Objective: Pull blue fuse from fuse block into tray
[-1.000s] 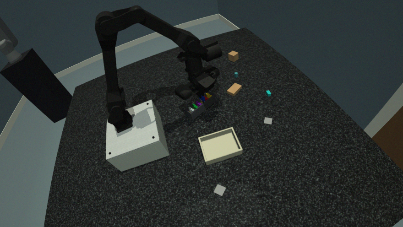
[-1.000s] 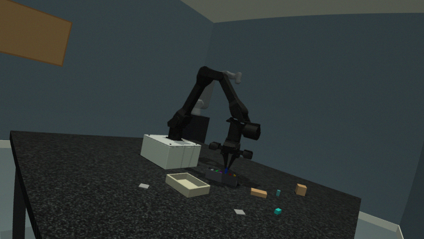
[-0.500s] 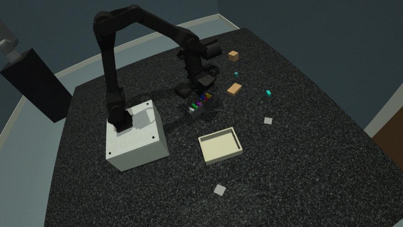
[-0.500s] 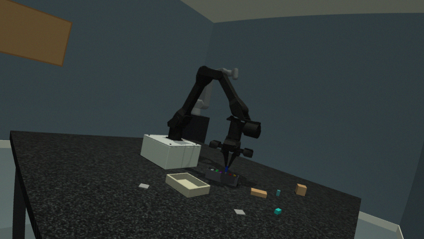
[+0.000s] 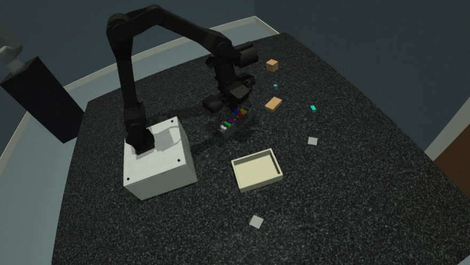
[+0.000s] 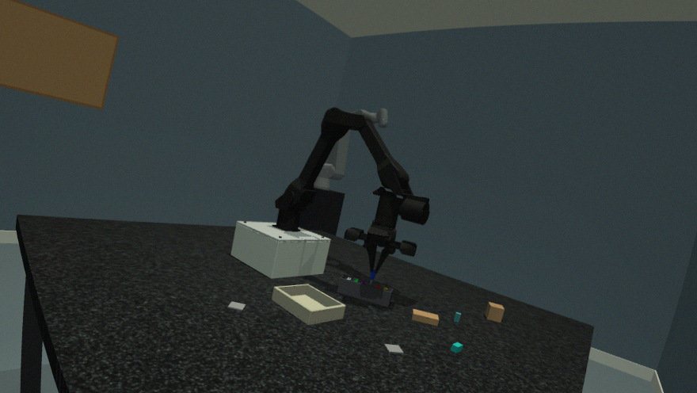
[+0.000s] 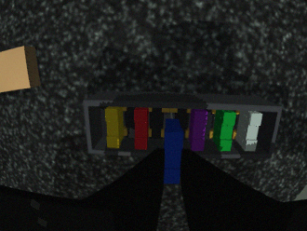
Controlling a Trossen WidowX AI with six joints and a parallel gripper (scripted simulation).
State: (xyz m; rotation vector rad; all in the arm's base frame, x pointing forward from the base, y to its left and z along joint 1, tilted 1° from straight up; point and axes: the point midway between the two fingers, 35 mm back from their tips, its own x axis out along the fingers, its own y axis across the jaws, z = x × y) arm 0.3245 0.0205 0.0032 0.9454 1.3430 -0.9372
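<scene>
My gripper (image 5: 234,108) (image 6: 372,272) (image 7: 172,156) is shut on the blue fuse (image 5: 235,112) (image 6: 372,276) (image 7: 172,144). The fuse body is above the fuse block (image 5: 243,124) (image 6: 363,289) (image 7: 86,126), with metal prong showing below it. Whether the prong tips are fully above the block's rim is too small to tell. The yellow fuse (image 7: 114,128), red fuse (image 7: 141,128), purple fuse (image 7: 199,130), green fuse (image 7: 226,130) and white fuse (image 7: 252,130) stand in the block. The cream tray (image 5: 263,184) (image 6: 328,315) is empty.
The white base box (image 5: 164,180) (image 6: 253,256) stands beside the tray. Two tan blocks (image 5: 273,103) (image 5: 272,65) and two teal pieces (image 5: 313,108) (image 5: 275,87) lie beyond the fuse block. Two flat grey squares (image 5: 312,140) (image 5: 256,221) lie on the table.
</scene>
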